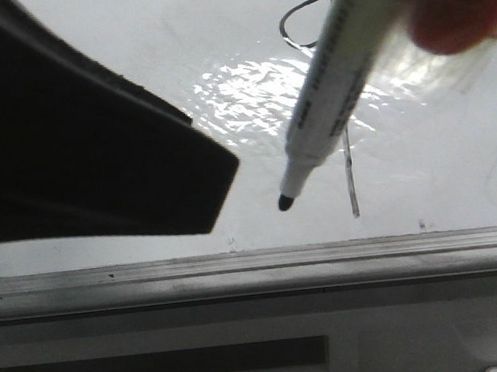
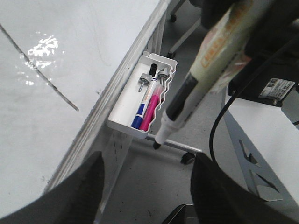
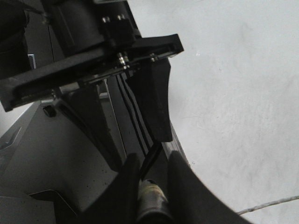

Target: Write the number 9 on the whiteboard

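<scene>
The whiteboard (image 1: 170, 34) fills the front view, with its grey edge strip (image 1: 257, 265) along the near side. The number 9 (image 1: 351, 184) is on it in thin black line; its loop is partly hidden behind the marker (image 1: 328, 98). Part of its stem (image 2: 42, 77) shows in the left wrist view. My right gripper (image 3: 152, 163) is shut on the marker's body (image 3: 152, 198). The marker's black tip (image 1: 285, 203) sits just left of the stem's lower end and looks lifted off the board. My left gripper (image 2: 147, 186) is open and empty, at the board's edge beside the marker (image 2: 210, 60).
A white tray (image 2: 122, 122) hangs on the board's edge and holds a blue marker (image 2: 139, 112), a pink marker (image 2: 150, 109) and others. My left gripper's black finger (image 1: 93, 149) covers the board's left part. A glare patch (image 1: 239, 98) lies mid-board. Cables and a grey floor lie beyond the edge.
</scene>
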`<state>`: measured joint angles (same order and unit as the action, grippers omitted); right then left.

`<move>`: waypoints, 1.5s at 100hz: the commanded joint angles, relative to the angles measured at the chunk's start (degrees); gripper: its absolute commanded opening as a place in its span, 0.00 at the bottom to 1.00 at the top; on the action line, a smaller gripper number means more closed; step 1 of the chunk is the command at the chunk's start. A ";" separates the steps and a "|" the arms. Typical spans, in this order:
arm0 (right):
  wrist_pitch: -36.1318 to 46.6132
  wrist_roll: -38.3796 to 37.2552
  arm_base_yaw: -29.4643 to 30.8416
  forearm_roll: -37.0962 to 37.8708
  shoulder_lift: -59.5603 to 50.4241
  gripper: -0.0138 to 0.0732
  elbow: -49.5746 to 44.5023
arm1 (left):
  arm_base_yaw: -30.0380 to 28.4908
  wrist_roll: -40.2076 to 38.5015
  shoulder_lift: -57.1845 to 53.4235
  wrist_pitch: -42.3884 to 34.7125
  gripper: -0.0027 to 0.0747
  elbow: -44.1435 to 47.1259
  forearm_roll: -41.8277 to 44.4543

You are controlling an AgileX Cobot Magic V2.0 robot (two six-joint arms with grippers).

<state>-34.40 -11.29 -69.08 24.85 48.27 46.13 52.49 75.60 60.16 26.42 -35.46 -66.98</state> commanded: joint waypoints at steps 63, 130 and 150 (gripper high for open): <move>13.03 0.88 -0.13 0.20 5.63 0.08 2.12 | 0.16 3.21 0.82 1.38 0.27 -5.06 -1.84; 11.37 0.67 0.21 2.05 6.39 0.65 2.76 | 0.16 3.21 3.10 1.07 0.01 -4.03 -1.60; 5.23 0.08 2.15 8.86 2.08 0.82 7.72 | 0.16 2.67 3.10 0.75 0.01 -1.33 -2.00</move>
<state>-30.18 -11.01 -68.09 29.35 53.24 49.75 52.63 79.38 63.89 28.19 -36.18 -66.03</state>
